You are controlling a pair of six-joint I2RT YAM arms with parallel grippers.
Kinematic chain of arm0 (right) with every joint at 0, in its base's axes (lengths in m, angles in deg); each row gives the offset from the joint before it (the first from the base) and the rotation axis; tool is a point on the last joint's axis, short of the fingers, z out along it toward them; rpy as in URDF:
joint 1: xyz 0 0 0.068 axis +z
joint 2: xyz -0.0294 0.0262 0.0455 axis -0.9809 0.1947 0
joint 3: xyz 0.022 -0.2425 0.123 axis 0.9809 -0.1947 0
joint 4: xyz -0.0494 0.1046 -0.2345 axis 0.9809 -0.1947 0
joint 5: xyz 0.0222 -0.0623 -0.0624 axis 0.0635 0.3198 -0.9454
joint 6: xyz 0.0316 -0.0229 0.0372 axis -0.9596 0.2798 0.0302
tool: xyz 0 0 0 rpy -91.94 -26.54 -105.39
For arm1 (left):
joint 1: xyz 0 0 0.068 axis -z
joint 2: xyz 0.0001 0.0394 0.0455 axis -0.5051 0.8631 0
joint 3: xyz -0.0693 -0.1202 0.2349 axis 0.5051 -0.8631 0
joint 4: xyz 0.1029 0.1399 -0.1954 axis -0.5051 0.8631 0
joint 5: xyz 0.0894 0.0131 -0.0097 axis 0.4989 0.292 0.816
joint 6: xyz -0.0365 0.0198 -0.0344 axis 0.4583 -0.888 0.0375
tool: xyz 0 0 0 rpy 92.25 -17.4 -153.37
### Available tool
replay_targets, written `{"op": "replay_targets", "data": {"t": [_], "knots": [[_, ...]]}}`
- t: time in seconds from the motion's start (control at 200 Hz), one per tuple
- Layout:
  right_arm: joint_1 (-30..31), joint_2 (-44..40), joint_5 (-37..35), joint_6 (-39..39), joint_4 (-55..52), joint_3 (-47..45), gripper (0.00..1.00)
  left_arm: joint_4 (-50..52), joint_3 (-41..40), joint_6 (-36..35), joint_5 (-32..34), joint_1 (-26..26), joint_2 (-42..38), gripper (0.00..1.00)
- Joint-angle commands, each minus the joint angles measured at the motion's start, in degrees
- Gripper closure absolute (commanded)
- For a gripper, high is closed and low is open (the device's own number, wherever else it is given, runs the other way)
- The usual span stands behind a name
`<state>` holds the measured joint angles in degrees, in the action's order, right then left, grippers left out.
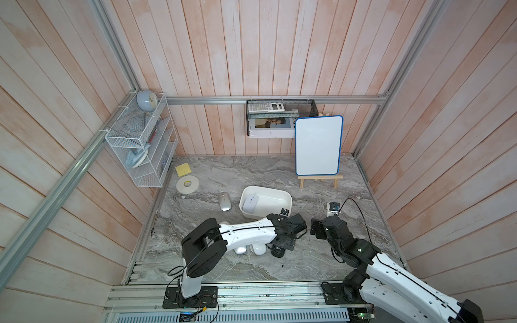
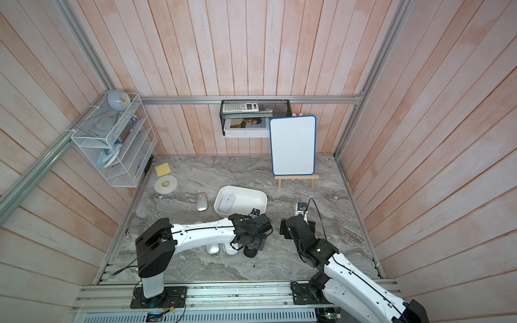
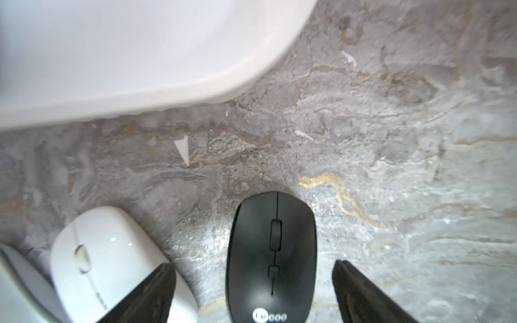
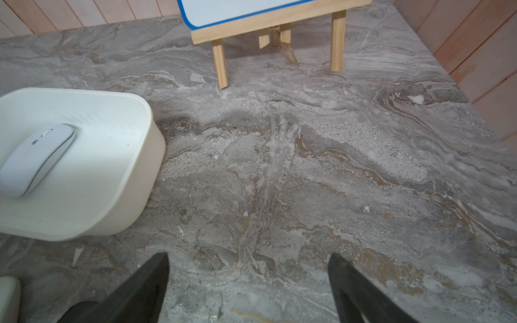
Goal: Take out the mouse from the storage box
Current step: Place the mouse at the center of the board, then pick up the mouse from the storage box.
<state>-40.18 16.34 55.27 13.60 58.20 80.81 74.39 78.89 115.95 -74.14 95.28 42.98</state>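
Straddling the black mouse (image 3: pixel 272 251) on the table (image 4: pixel 307 167), the left gripper (image 3: pixel 253 264) stands wide and grips nothing. A white mouse (image 3: pixel 106 257) sits just beside one finger. The right gripper (image 4: pixel 249 260) is wide too, empty, over bare marble right of the storage box (image 1: pixel 272 201). The target pale mouse (image 1: pixel 249 203) lies flat in the box's left end, long axis across the box's short side. It sits past the near wall, back and left of the left gripper, likely the nearer arm. Open room above; the near rim is the snag.

Twin overhead views; close wrist views, both with storage box (image 4: pixel 140 167)
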Motion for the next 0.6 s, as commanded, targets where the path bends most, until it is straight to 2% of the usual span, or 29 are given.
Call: {"op": "replay_targets", "data": {"t": [0.0, 0.165, 0.355, 0.38, 0.595], "knots": [[-0.39, 1.7, -2.12, -1.81, -2.52, 3.46, 0.07, -0.64, -3.1, 1.15, 4.26, 0.11, -6.68, 0.04], [-0.45, 6.22, -1.58, -3.32, -4.12, 8.24, 0.07, -0.98, -8.24, 0.94, 7.15, -1.79, -16.16, 0.03], [-0.48, 13.28, 0.26, -4.45, -4.75, 14.18, 0.07, -2.07, -17.66, 1.12, 9.55, -7.89, -29.52, 0.02], [-0.51, 14.26, 0.69, -4.39, -4.7, 14.97, 0.07, -2.01, -19.01, 1.04, 9.9, -10.71, -31.33, 0.02], [-0.32, 22.25, 6.22, -4.08, -2.05, 20.77, 0.07, -2.17, -29.88, 0.71, 9.3, -24.27, -44.7, 0.01]]}}
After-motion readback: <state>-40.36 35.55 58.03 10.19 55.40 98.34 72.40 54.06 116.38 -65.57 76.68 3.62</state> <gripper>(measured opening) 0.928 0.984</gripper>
